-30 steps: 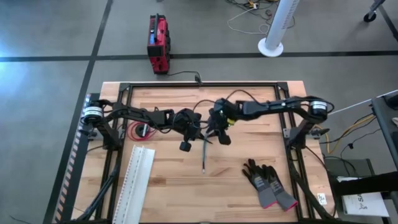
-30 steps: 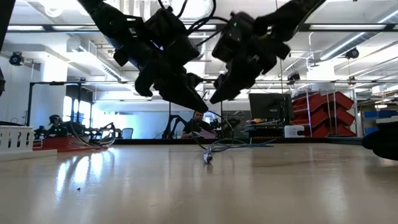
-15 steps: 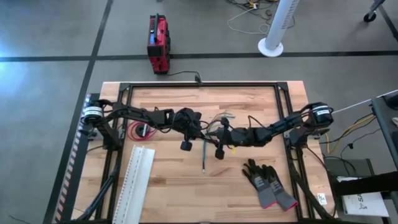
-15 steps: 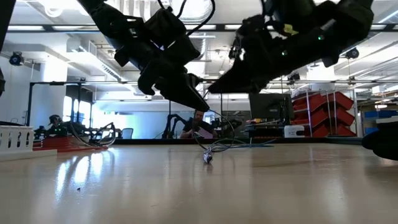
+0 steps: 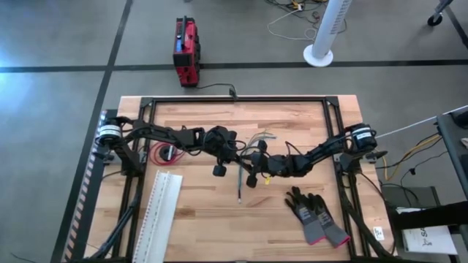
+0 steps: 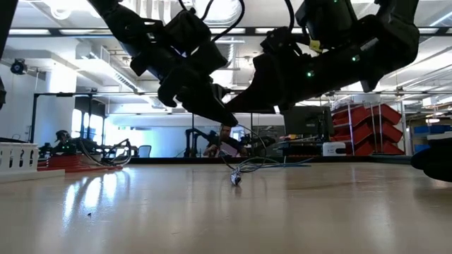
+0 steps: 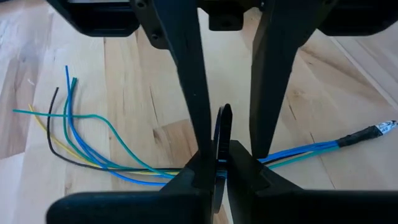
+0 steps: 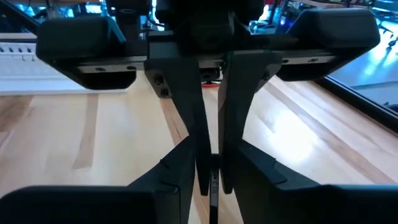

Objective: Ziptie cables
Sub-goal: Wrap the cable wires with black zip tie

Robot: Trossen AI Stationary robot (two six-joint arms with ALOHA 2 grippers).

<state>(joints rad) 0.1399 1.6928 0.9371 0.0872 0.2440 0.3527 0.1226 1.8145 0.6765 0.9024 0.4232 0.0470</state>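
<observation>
The cables are a bundle of blue, teal, yellow and black wires lying on the wood at mid-table. Their loose ends fan toward the far edge, and their sleeved end points toward the near edge. My left gripper hangs just over the bundle, shut on a thin black ziptie strip. My right gripper points at it from the table's right, and their tips meet. It is shut on a thin dark strip. My left gripper pinches the black ziptie strip between its two fingertips, slanting down from the table's left. The strip stands on edge above the wire bundle, which passes beneath the fingers. Whether the strip goes around the wires, I cannot tell. My right gripper pinches a thin dark strip between its two fingers, which come nearly level from the table's right. Only a short piece shows in the gap. It appears to be the same ziptie, though the fingers hide the rest.
A pair of black gloves lies near the right front. A long white slotted strip lies at the left front, and a red and black wire coil sits by the left arm. A red box stands on the floor beyond the table.
My right gripper has swung from mid-table toward the near edge, dropped lower and tipped to nearly level. It has closed in on my left gripper's tips from the right. The cables lie where they were.
</observation>
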